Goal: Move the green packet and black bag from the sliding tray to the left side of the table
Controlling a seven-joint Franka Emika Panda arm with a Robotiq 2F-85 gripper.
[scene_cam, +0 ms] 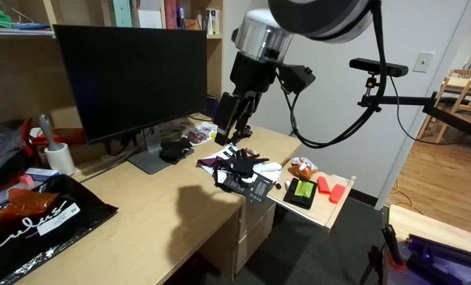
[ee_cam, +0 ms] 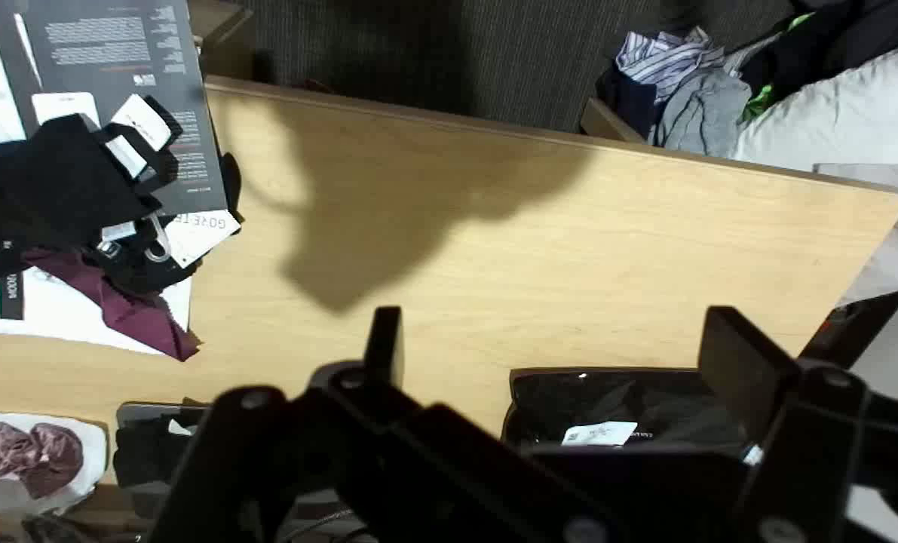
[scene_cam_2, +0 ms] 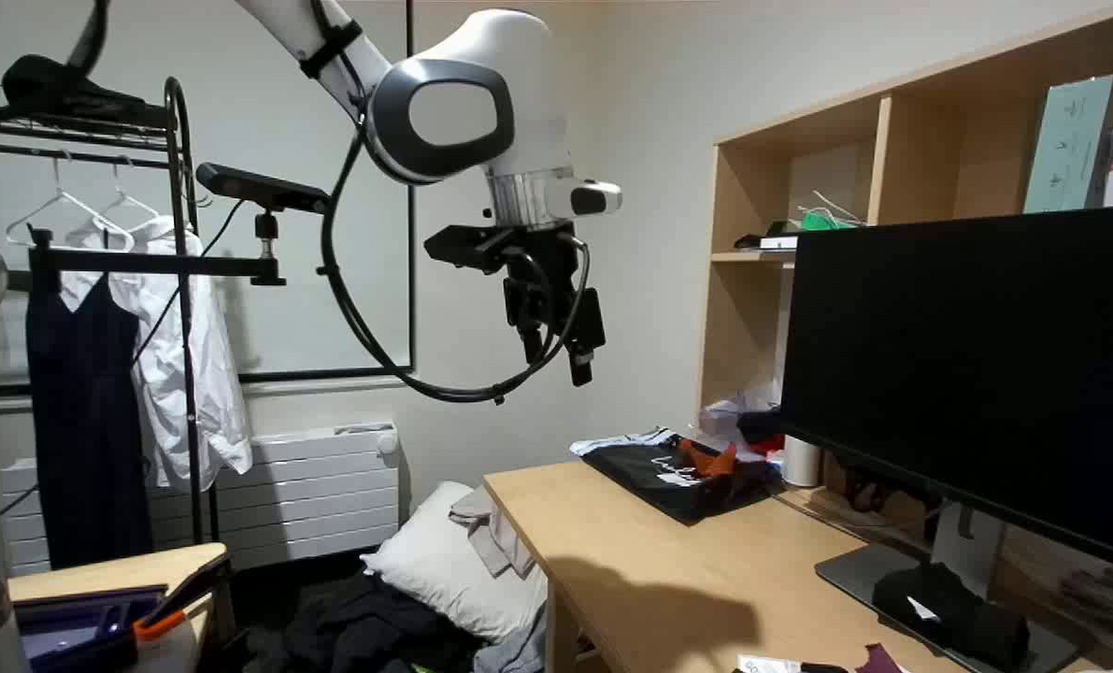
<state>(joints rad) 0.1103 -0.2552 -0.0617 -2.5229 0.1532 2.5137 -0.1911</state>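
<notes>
The 2 fingers [ee_cam: 384, 343] stand spread wide in the wrist view, with nothing held between them; we see the gripper [scene_cam: 228, 139] hang in the air over the table [ee_cam: 539, 279], at the end of the only arm [scene_cam_2: 453, 112]. At the left of the wrist view lies a heap [ee_cam: 56, 181] of dark cloth and printed cards. Beyond the heap, in an exterior view, we find the sliding tray [scene_cam: 316, 211] pulled out, and on it the green packet [scene_cam: 304, 189] lying flat on top of the black bag [scene_cam: 298, 202], with 2 red pieces [scene_cam: 337, 194] beside them. The coming move, we judge, turns on this: the stacked pair lies across the heap from the fingers, outside the wrist view, so the gripper needs to travel sideways over the heap before it descends. From this slant we cannot settle the long axis of the packet or the nearly square bag. We expect the packet, uppermost, to go before the bag; the goal we take to be the table's end near the large glossy bag [scene_cam: 33, 245].
</notes>
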